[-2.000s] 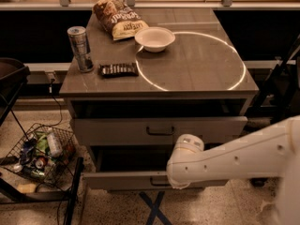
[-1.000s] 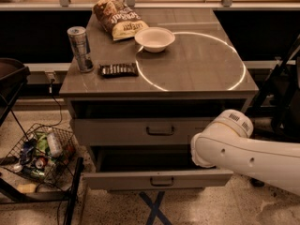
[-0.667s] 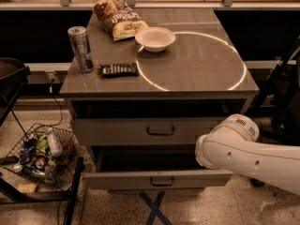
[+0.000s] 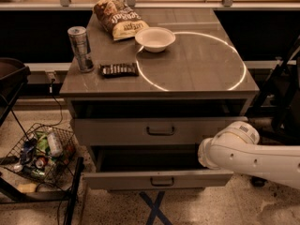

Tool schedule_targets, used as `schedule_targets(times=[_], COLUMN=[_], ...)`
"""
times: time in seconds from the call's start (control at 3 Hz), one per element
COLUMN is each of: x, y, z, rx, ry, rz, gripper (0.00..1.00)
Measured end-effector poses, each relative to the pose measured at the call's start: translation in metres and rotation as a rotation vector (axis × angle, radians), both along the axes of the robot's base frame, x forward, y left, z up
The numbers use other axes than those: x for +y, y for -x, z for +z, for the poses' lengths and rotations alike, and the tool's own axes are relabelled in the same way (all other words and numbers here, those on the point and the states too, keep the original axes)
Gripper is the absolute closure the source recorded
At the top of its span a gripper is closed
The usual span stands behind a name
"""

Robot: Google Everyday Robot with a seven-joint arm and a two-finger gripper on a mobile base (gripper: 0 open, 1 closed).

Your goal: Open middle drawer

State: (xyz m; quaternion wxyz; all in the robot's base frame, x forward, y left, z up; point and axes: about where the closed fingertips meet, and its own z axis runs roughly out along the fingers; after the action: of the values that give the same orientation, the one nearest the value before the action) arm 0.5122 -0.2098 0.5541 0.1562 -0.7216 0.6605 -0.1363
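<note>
Grey middle drawer (image 4: 117, 131), with dark bar handle (image 4: 161, 131), sits just above the pulled-out lowest drawer (image 4: 117, 181). White arm (image 4: 234, 149) is at its lower right. We can't see the gripper, so jaw state unknown.

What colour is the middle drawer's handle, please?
The handle looks dark, nearly black, camera view; hand out of view.

Pale lettering across the dark band of the snack bag (image 4: 117, 20), too blurred to read, no legible marking on the can (image 4: 80, 48) or the dark wrapped bar (image 4: 118, 69), gripper out of sight beyond the white arm (image 4: 248, 156) at lower right.
</note>
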Motion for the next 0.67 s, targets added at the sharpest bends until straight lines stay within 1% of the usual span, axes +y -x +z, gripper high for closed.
schedule_targets(times=[0.67], x=[-0.001], y=[-0.021], z=[-0.049], rx=[0.031], ry=[-0.012], rz=[0.015], gripper=[1.00])
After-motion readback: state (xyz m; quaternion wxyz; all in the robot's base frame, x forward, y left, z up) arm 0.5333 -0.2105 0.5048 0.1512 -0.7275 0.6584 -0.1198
